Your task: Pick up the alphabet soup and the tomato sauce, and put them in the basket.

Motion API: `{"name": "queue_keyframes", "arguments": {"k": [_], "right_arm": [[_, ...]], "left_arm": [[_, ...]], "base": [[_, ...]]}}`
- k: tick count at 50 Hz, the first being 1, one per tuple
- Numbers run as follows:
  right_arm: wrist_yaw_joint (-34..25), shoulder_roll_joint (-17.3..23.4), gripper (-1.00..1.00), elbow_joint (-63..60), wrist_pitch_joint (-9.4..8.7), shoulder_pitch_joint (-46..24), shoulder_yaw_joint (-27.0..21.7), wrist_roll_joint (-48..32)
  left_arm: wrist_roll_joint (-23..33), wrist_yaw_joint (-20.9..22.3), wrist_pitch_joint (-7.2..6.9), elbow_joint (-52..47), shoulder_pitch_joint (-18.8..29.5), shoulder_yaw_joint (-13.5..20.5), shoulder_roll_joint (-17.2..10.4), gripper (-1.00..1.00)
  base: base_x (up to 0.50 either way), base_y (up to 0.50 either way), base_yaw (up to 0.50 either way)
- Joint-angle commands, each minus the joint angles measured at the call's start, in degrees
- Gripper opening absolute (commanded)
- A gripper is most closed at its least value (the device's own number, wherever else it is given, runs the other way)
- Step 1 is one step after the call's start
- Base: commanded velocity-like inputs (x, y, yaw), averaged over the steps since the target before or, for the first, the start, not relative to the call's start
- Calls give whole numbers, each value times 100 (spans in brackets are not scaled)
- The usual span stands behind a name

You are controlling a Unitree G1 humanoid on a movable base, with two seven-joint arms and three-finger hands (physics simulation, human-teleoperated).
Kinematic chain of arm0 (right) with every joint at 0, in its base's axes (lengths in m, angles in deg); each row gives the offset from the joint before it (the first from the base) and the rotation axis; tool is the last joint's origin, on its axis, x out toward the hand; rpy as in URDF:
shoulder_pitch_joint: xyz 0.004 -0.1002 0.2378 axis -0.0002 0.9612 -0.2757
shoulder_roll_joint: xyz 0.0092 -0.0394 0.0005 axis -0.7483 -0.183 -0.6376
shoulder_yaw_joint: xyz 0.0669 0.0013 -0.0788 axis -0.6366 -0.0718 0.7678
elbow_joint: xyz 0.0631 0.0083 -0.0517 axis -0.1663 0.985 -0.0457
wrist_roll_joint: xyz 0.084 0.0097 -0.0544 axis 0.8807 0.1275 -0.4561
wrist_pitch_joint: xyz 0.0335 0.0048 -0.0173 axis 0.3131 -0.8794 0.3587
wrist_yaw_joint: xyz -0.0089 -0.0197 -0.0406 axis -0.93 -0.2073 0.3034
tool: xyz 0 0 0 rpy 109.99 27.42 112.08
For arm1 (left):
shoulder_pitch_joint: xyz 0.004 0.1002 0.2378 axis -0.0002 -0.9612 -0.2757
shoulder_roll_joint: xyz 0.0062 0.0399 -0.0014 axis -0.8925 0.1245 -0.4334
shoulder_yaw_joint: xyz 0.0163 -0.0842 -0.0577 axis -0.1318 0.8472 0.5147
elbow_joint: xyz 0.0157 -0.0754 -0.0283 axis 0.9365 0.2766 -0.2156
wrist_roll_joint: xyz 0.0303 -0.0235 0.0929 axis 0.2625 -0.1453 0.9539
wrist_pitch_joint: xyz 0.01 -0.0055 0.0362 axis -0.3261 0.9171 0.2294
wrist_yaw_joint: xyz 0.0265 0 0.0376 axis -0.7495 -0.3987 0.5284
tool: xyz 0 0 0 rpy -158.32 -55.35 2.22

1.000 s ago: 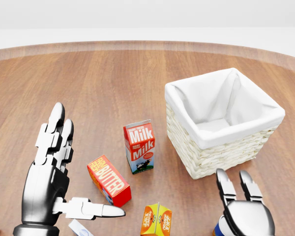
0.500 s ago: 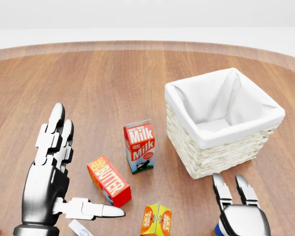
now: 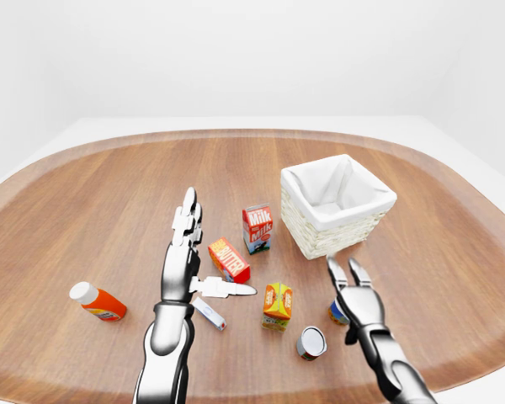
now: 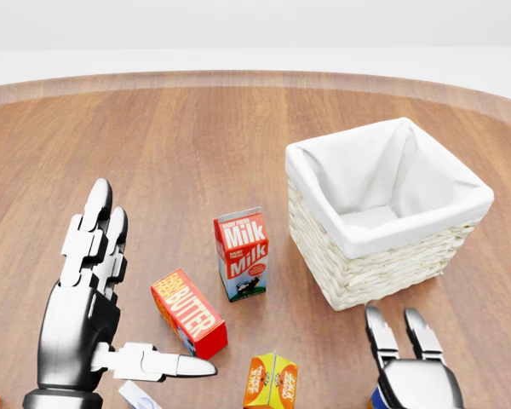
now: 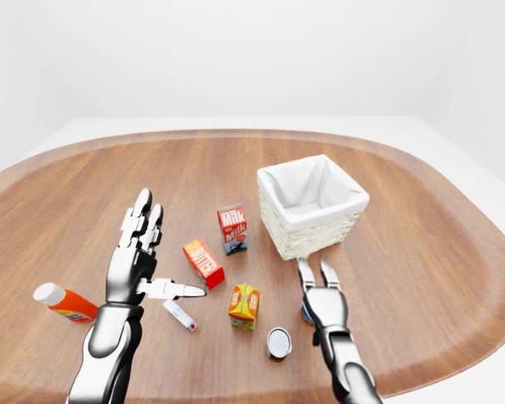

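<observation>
Our right hand (image 3: pixel 354 296) hangs with fingers spread wide over an upright blue-labelled can (image 3: pixel 337 312), seemingly one of the task's tins, though its label is hidden. A second can (image 3: pixel 311 342) lies tipped at eight o'clock from it. The basket (image 3: pixel 337 204) sits at twelve o'clock, empty. Our left hand (image 3: pixel 185 265), also splayed and holding nothing, hovers beside the butter box (image 3: pixel 229 259). If the fingers close off-centre, we risk toppling the can across the desk (image 3: pixel 109 194).

White-lined woven wicker basket (image 4: pixel 383 217) right of upright red-and-white milk carton (image 4: pixel 241 253) on brown wooden desk (image 4: pixel 196 145). Red butter box (image 4: pixel 188 312) lower left. Left hand (image 4: pixel 89 319) splayed; right hand (image 4: pixel 413 366) fingers (image 4: pixel 376 332) extended, bottom edge.
</observation>
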Motion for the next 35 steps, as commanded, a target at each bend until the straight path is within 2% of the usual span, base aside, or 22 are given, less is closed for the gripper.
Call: {"name": "queue_keyframes", "arguments": {"k": [1,20,21,22,23,24,35], "right_arm": [[143,28,100,328,0,-160,32,25],[356,110,100,978,0,-458,91,88],[343,110,84,959,0,-446,94,94],[341,110,84,956,0,-444,95,96],[367,111,-91,958,0,-444,106,93],[335,108,-100,947,0,-424,104,123],[237,90,-100,702,0,-311,72,178]], "left_arm": [[84,14,-20,14,-16,-4,-30,100],[84,14,-24,11,-16,-5,-32,100],[84,13,-24,11,-16,-5,-31,100],[84,13,-24,11,-16,-5,-31,100],[84,13,-22,12,-16,-5,-31,100],[85,14,-22,12,-16,-5,-31,100],[84,14,-23,11,-16,-5,-31,100]], "base": [[0,0,0],[0,0,0],[0,0,0],[0,0,0],[0,0,0],[0,0,0],[0,0,0]]}}
